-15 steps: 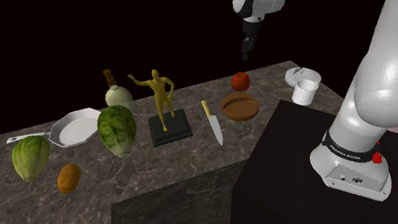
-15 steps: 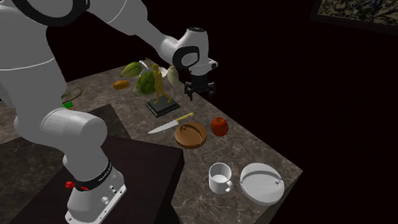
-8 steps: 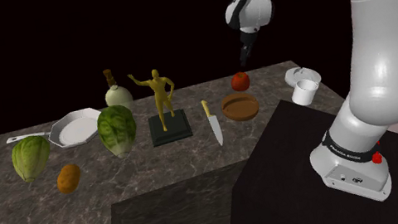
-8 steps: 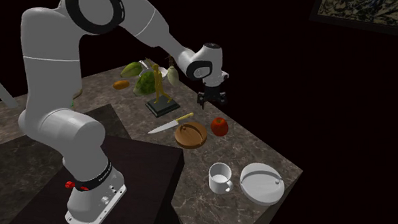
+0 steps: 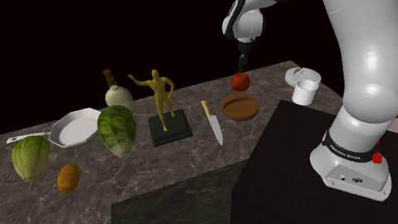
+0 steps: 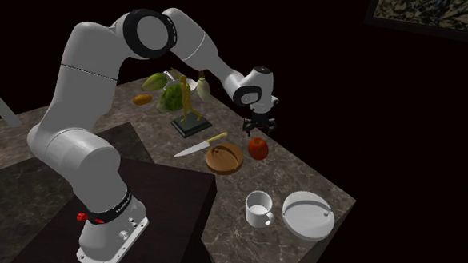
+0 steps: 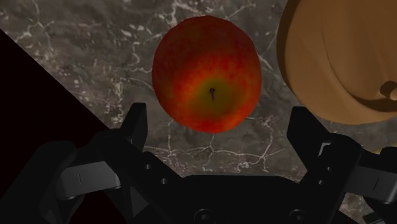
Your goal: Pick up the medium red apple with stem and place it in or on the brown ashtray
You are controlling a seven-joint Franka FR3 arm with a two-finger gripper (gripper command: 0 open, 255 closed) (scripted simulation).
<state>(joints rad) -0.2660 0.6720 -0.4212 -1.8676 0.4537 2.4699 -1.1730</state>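
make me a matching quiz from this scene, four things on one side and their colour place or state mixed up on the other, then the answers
Things:
1. apple
2. ashtray
3. knife
4. gripper

Descriptions:
a. open, hovering just above the apple
b. lying beside the base of the statue
c. red, resting on the counter
d. brown, nothing in it

Pairs: 1-c, 2-d, 3-b, 4-a

Exterior views crosswise; wrist over apple (image 7: 207, 73)
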